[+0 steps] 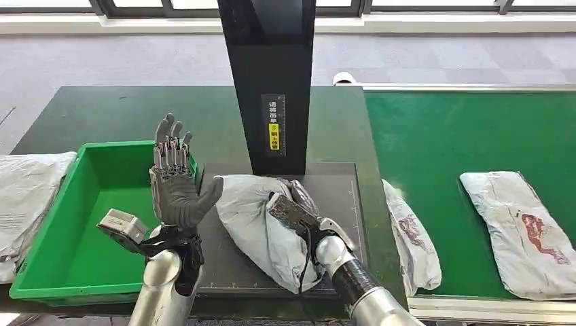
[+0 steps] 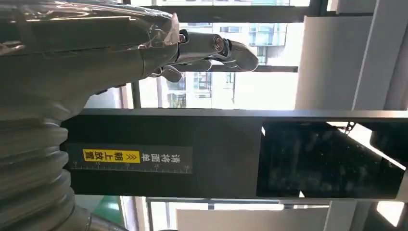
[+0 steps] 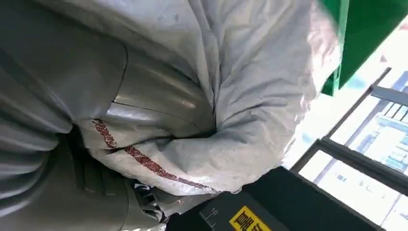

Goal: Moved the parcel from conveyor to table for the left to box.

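Under right hand (image 1: 293,212), parcel (image 1: 255,217).

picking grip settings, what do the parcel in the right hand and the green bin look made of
Parcel: looks like thin grey plastic mailer film, faintly glossy; it creases and bunches where the right hand grips it, so the contents seem soft.
Green bin: probably rigid moulded plastic, smooth with a slight sheen; straight walls, rolled rim.

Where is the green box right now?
In the head view, the green box sits on the table's left side, beside the dark mat, with the raised left hand hovering over its right edge.
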